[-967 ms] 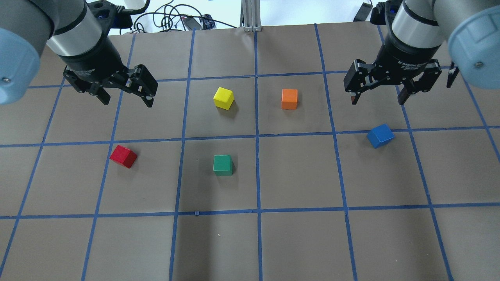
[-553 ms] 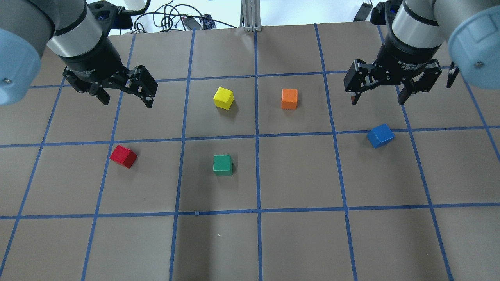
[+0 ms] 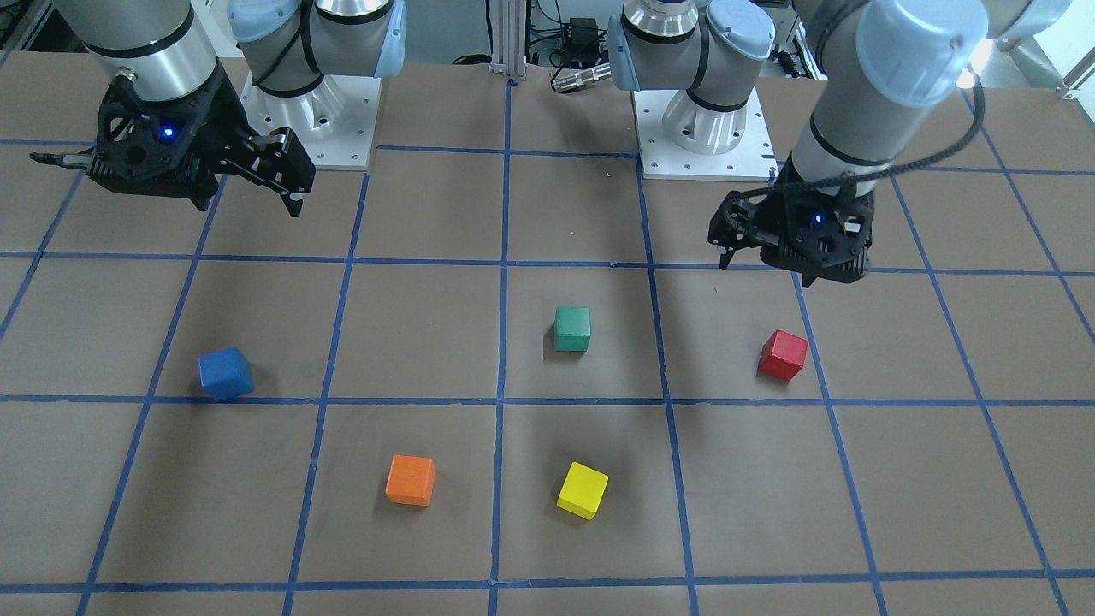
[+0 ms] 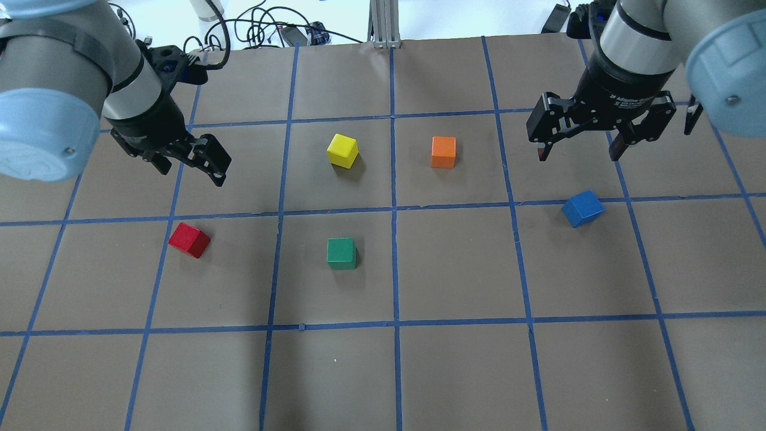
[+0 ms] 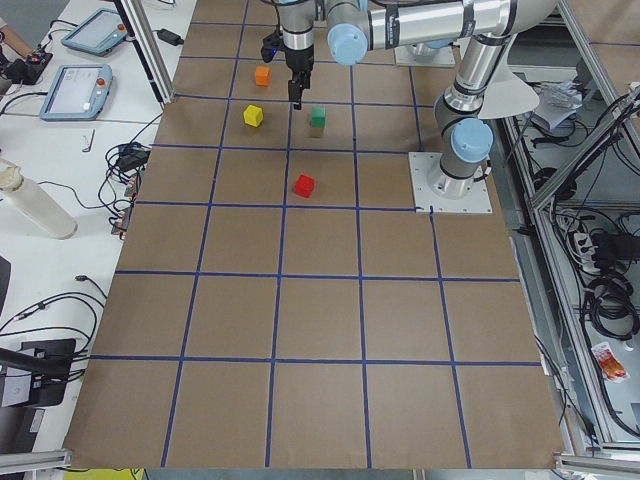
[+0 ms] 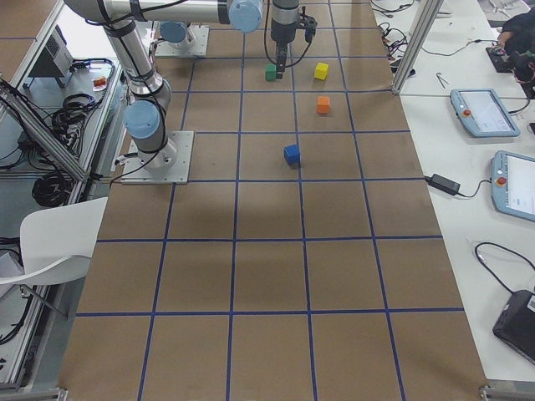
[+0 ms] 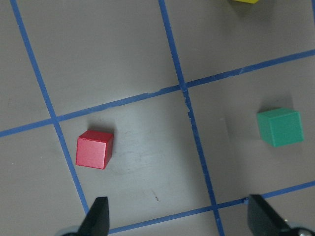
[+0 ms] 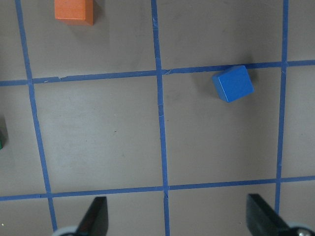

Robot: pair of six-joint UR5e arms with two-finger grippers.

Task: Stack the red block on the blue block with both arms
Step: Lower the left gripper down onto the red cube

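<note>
Red block point(image 4: 189, 240) on table point(image 4: 455, 371) at robot's left, blue block point(image 4: 583, 208) at right, well apart

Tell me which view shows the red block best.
Left wrist-mounted: the red block is large and unobstructed, top and one side clear. Overhead exterior and front-facing show it whole but smaller; exterior left, tiny. Not visible in right wrist-mounted or exterior right.

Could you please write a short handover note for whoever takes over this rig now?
Hands: the left hand is open and empty, raised near the red block; the right hand is open and empty, raised near the blue block.
Blocks: both on the table, far apart, neither gripped.
Done: nothing yet.
Left: pick up the red block and stack it on the blue block.
</note>
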